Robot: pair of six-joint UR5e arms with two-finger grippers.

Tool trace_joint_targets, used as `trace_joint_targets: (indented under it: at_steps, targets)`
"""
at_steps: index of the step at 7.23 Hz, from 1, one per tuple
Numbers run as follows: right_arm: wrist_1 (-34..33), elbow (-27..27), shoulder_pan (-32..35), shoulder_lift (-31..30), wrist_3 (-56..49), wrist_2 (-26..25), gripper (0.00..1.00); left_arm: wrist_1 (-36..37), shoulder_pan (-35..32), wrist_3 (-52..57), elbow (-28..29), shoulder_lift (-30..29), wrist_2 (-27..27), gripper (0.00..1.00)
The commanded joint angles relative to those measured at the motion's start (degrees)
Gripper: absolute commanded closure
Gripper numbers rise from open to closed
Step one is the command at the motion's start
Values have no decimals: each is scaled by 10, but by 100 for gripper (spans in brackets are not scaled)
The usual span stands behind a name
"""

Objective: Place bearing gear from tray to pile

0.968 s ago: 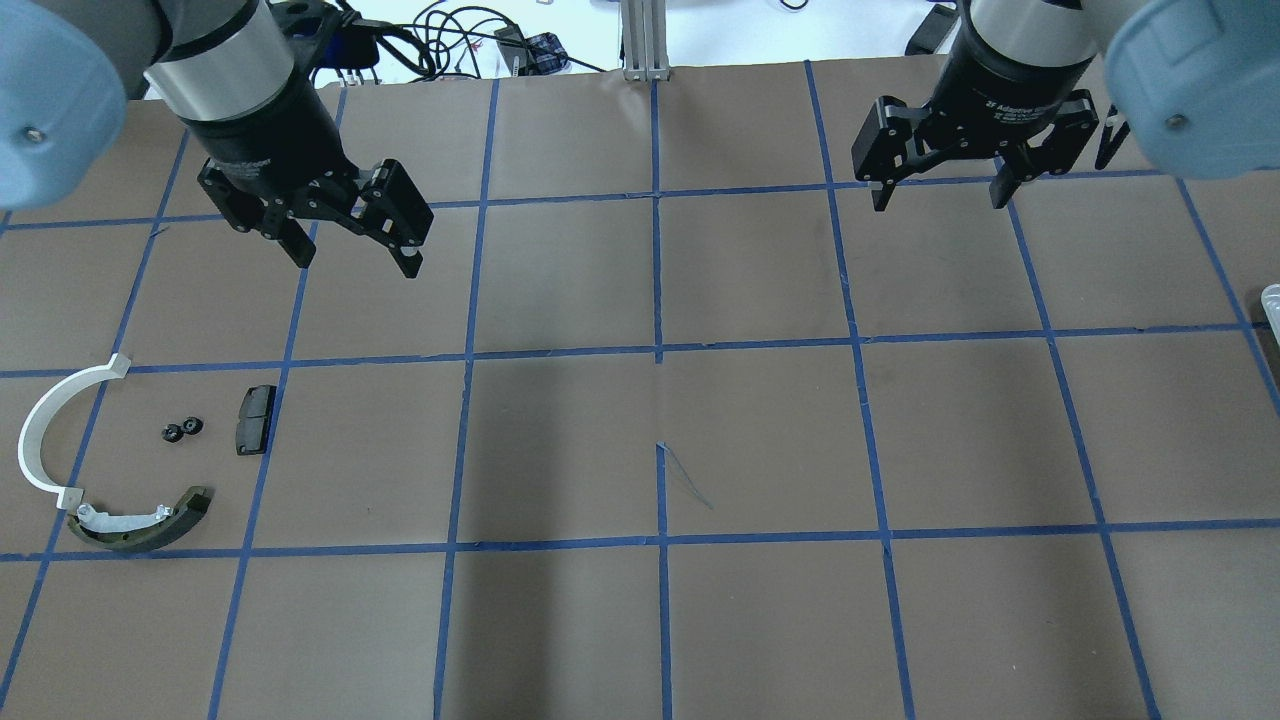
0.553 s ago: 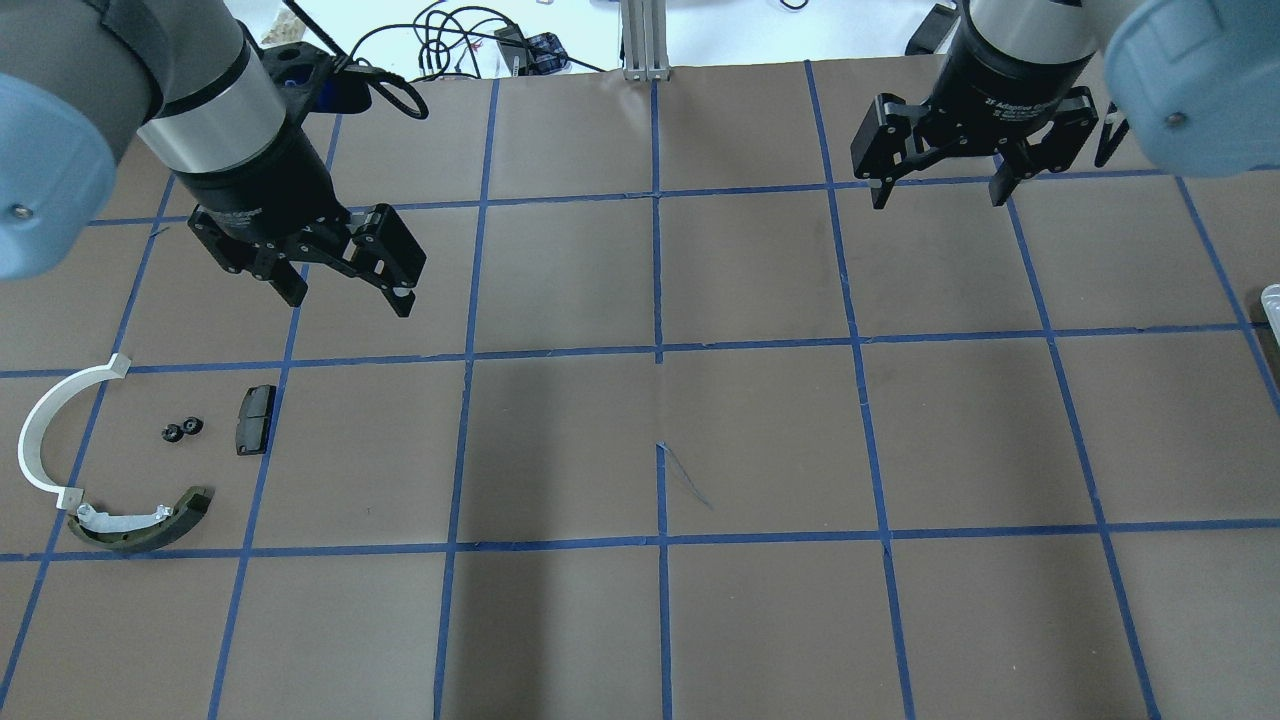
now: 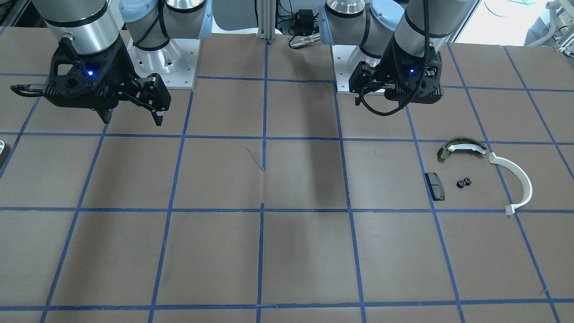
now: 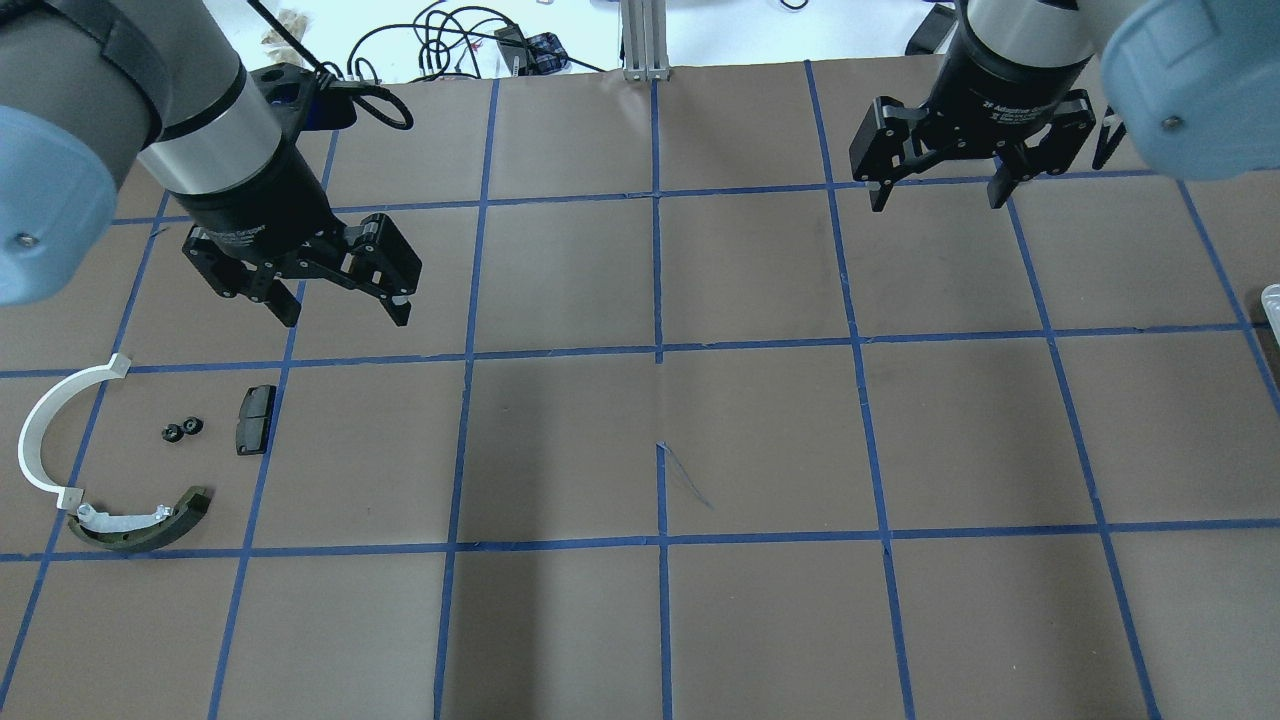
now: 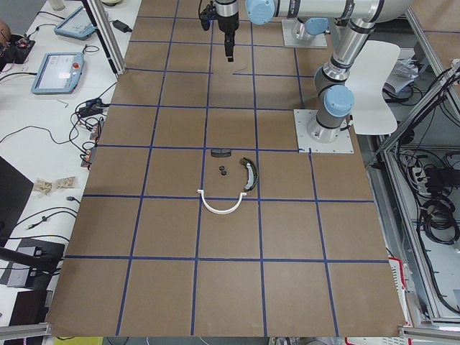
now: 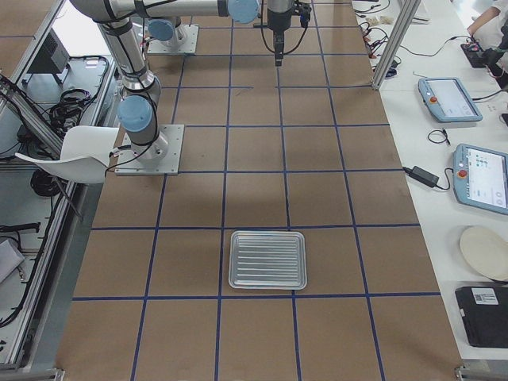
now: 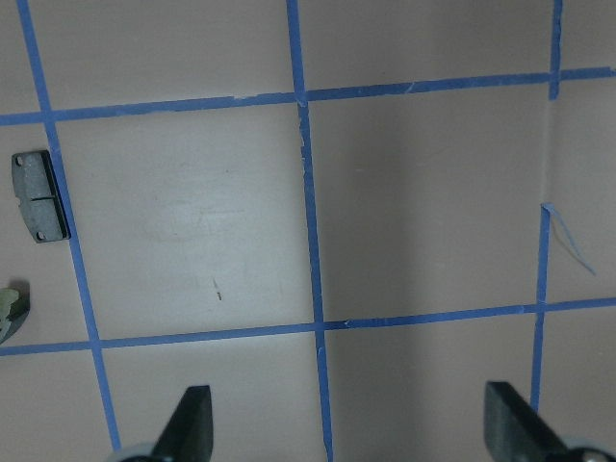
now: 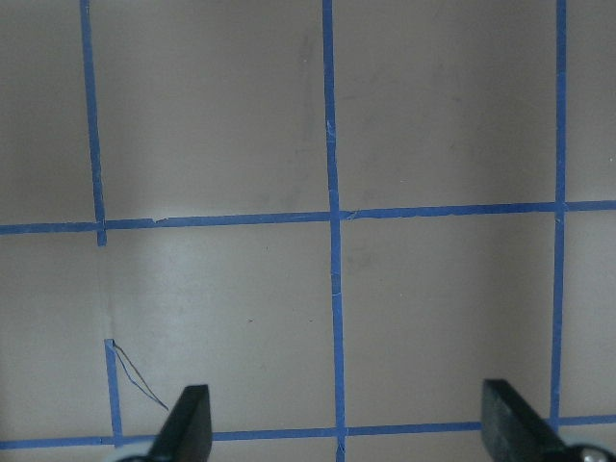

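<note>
The bearing gear (image 4: 182, 430), two small black round pieces, lies on the table between the white half-ring strip (image 4: 42, 430) and the black pad (image 4: 255, 419). The olive-and-white shoe (image 4: 140, 522) lies just nearer to me. The same pile shows in the front view: gear (image 3: 464, 182), pad (image 3: 435, 185). My left gripper (image 4: 345, 315) is open and empty, above the table to the right of the pad. Its wrist view shows the pad (image 7: 38, 195) at the left edge. My right gripper (image 4: 937, 200) is open and empty at the far right. The ribbed metal tray (image 6: 267, 259) holds nothing.
The table is brown paper with a blue tape grid. Only the tray's edge (image 4: 1272, 300) shows at the right border of the overhead view. Cables and an aluminium post (image 4: 645, 40) sit beyond the far edge. A small tear in the paper (image 4: 685, 475) marks the middle.
My left gripper has moved nearer and slightly left, toward the pile, staying open. The right gripper and the parts have not moved.
</note>
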Motion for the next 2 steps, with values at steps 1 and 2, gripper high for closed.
trace_joint_targets:
  at_steps: [1, 2]
  targets:
    - [-2, 0, 0, 0, 0, 0, 0, 4, 10, -2, -14, 8, 1, 0]
    - [-5, 0, 0, 0, 0, 0, 0, 15, 11, -4, -26, 15, 1, 0]
